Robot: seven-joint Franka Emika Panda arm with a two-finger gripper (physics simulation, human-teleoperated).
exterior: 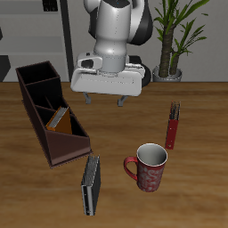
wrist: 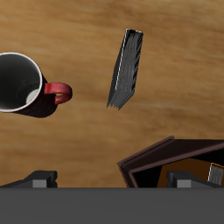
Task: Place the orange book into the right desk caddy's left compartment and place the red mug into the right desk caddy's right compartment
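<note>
From out front, my hand (exterior: 105,101) hangs spread and empty over the table's (exterior: 196,107) far middle. The book (exterior: 61,118) already leans in the caddy's (exterior: 44,125) sloped end. The mug (exterior: 148,167) stands upright near the front edge, so it's well forward of the hand. Wrist cam: mug (wrist: 22,84) with handle pointing toward the grey book (wrist: 127,68); caddy (wrist: 175,162) corner visible.

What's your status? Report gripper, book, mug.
Gripper open, empty, above the table. Orange book already leaning inside the right desk caddy, sloped end. Red mug upright on the table, untouched. Grey-black book lies between caddy and mug.
</note>
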